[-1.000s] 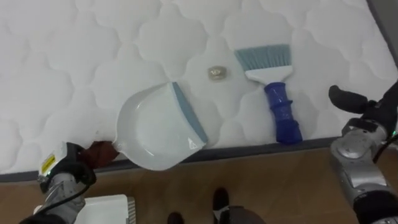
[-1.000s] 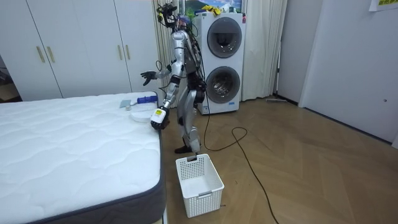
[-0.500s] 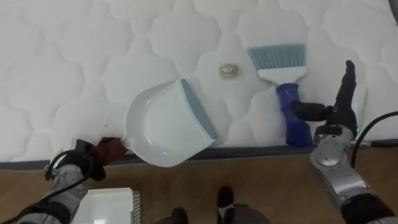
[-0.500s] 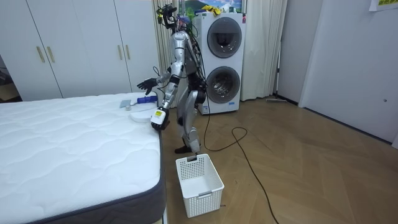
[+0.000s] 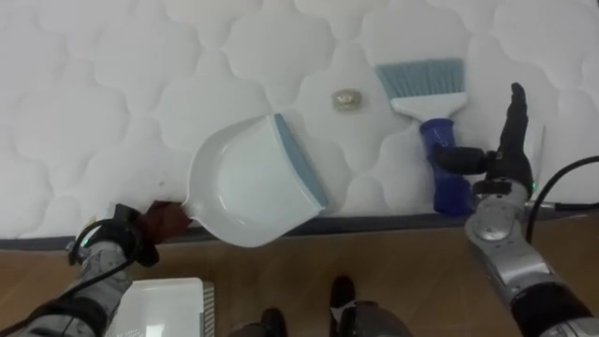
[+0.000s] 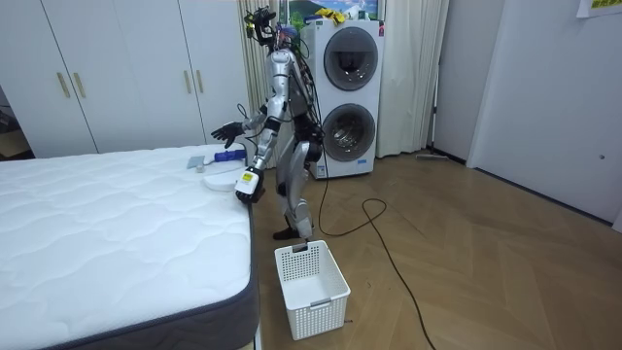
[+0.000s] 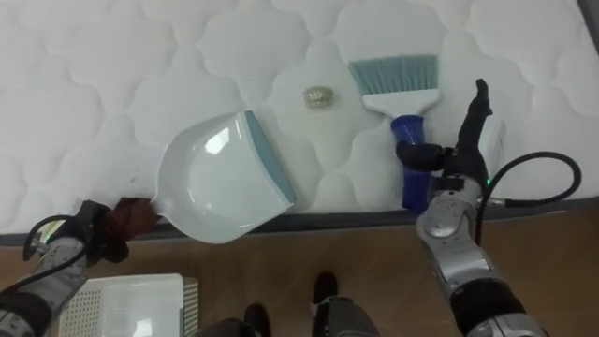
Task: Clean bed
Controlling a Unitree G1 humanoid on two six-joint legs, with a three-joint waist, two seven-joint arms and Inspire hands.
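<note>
We see a white quilted bed (image 5: 112,84), puffed in scalloped stitching. At its near edge lies a glossy, rounded white plastic dustpan (image 5: 248,183) with a grey-blue lip. The left hand (image 5: 122,239) curls its fingers round the pan's dark handle. To the right lies a brush (image 5: 440,131) with pale blue bristles and a ribbed blue handle. The right hand (image 5: 505,167) is just beside it, fingers straight and together, thumb reaching to the handle. A small crumpled scrap (image 5: 347,98) rests between pan and brush.
</note>
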